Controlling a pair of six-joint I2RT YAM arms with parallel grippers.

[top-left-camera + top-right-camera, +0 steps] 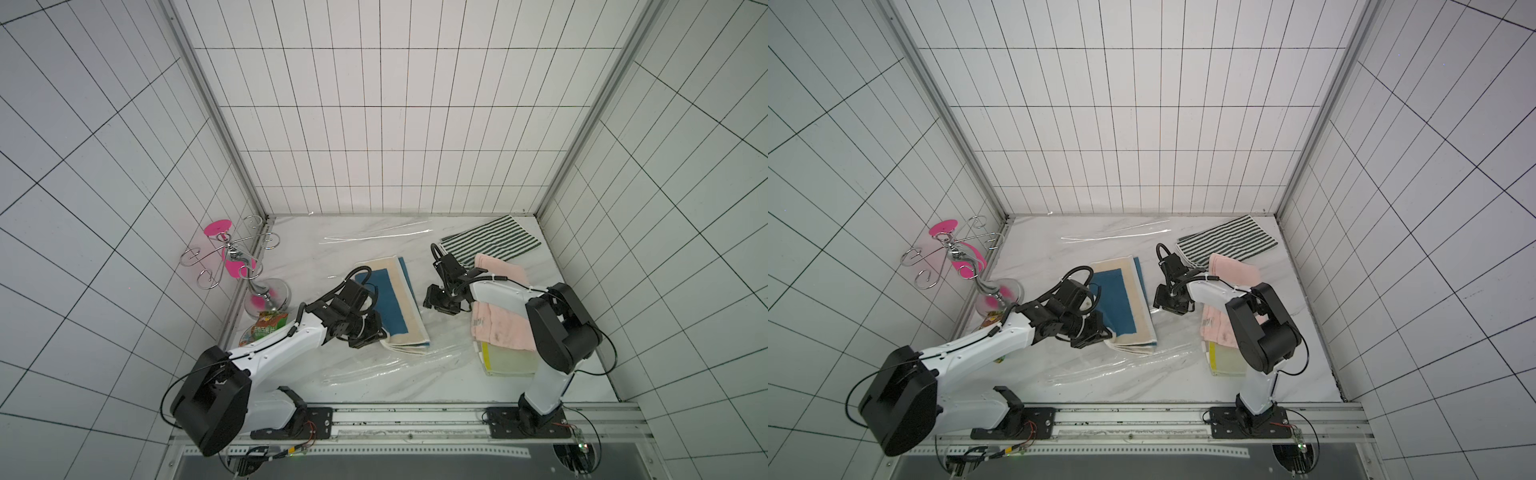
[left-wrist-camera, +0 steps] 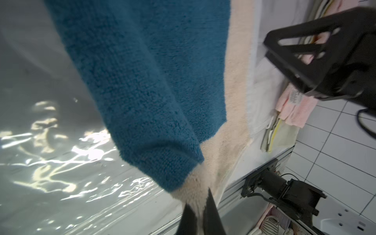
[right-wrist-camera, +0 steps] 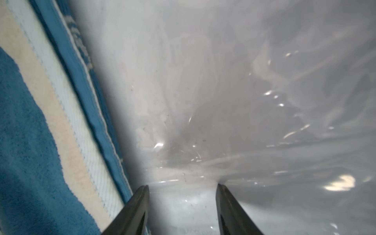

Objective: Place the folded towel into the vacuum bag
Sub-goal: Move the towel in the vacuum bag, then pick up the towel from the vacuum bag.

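The left fingers (image 1: 368, 338) are pinched shut on the near corner of the folded towel (image 1: 395, 301); the left wrist view shows its cream hem squeezed between the tips. The right fingers (image 1: 439, 306) stand about half open just beside the towel's edge on the right arm's side. Their tips are at the film of the vacuum bag (image 1: 365, 370), gripping nothing that I can make out. The bag lies spread and wrinkled over the counter (image 1: 457, 386) with the towel in its middle; whether a layer covers the towel is unclear. I judge the pinch should take every folded layer, and any drag should run low and slow so the fold does not splay. The left arm reaches forward and low, wrist bent down. The right arm doubles back over a pink towel (image 1: 505, 328), wrist turned inward
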